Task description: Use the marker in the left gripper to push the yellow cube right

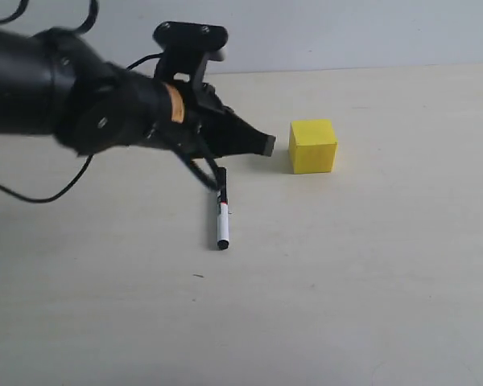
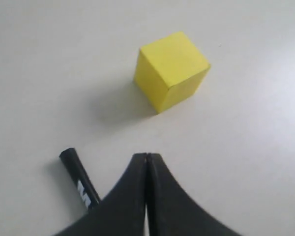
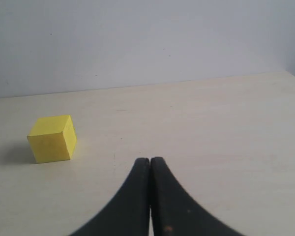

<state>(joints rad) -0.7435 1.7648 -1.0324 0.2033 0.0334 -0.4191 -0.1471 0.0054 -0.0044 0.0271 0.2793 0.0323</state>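
The yellow cube (image 1: pixel 312 145) (image 2: pixel 171 70) (image 3: pixel 52 138) sits on the pale table. My left gripper (image 1: pixel 267 145) (image 2: pixel 146 156) hovers just left of it with a small gap. Its jaws are pressed together tip to tip with nothing between the tips. The marker (image 1: pixel 221 217) (image 2: pixel 78 177) slants out from under the fingers, beside them rather than between them. Its white barrel and black end tip point toward the front of the table. My right gripper (image 3: pixel 150 160) is shut and empty, well off to the cube's right, and does not show in the exterior view.
A black cable (image 1: pixel 40 197) loops down from the left arm at the left of the exterior view. The table's far edge (image 1: pixel 370 68) meets a plain grey wall behind the cube.
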